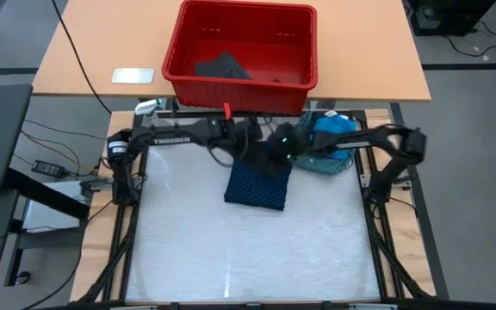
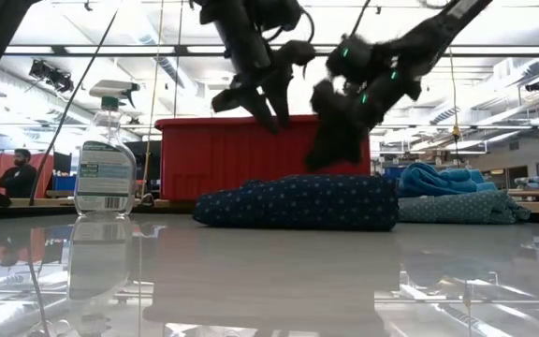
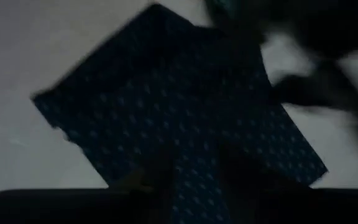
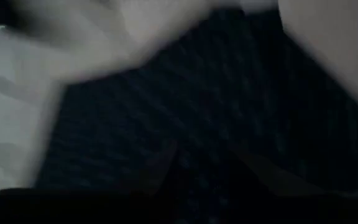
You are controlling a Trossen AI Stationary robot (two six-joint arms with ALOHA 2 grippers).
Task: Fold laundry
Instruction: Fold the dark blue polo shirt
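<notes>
Two pincers are hung right over the far edge of the navy dotted piece [image 1: 257, 184], which is laid flat as a neat rectangle near the back middle of the bench [image 1: 248, 250]. Its long axis is run from the bin side toward the front. The left pincer [image 2: 251, 103] is seen with fingers parted and nothing held; the right pincer [image 2: 337, 140] is likewise parted and empty. The right one is nearer, and the cloth is straight below them.
</notes>
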